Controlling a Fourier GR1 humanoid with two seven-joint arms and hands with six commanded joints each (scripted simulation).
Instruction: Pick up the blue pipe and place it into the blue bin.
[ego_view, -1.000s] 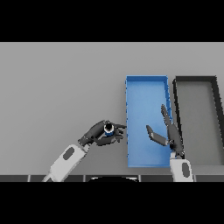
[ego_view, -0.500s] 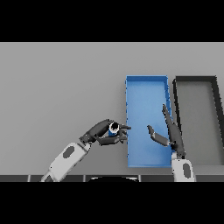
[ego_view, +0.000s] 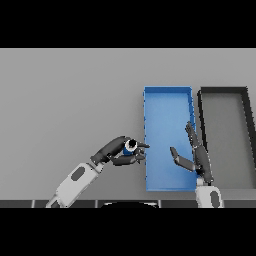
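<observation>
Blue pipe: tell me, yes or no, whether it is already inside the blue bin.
No. The blue pipe is held in the left robot hand just outside the blue bin's left wall.

The table (ego_view: 70, 95) looks a smooth, matt grey, without grain or sheen. The blue bin (ego_view: 167, 91) at three o'clock reads as matt plastic, evenly coloured, with thin hard walls. Beside it, the black bin (ego_view: 223, 91) has the same flat, dull plastic look. The blue pipe (ego_view: 130, 145) shows a smooth surface with a pale, slightly glossy end.
</observation>
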